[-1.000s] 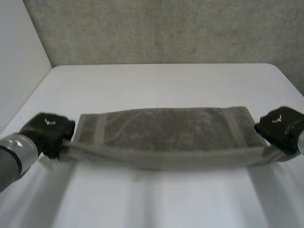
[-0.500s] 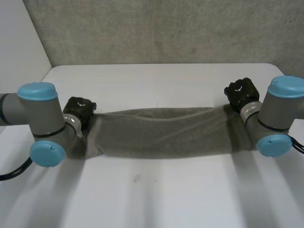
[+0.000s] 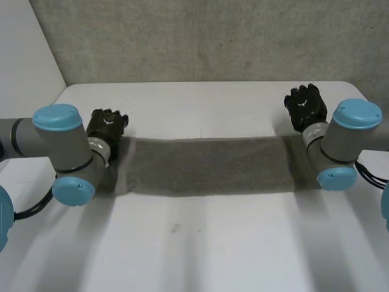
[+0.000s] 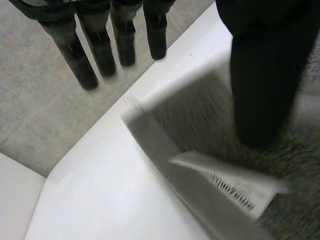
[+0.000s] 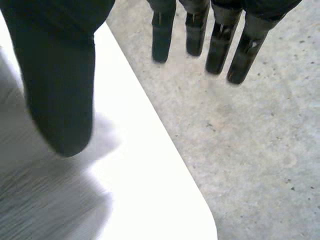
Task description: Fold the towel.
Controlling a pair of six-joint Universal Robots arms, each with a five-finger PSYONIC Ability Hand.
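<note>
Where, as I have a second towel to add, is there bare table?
Widest: the table between the towel and the near edge. Also the strip beyond the towel, between the left hand and right hand. Crowded: both towel ends, under the arms.

White tag [image 4: 227,187] on towel [image 4: 200,115] w/ one line of dark print, reading "amazonbasics".
</note>
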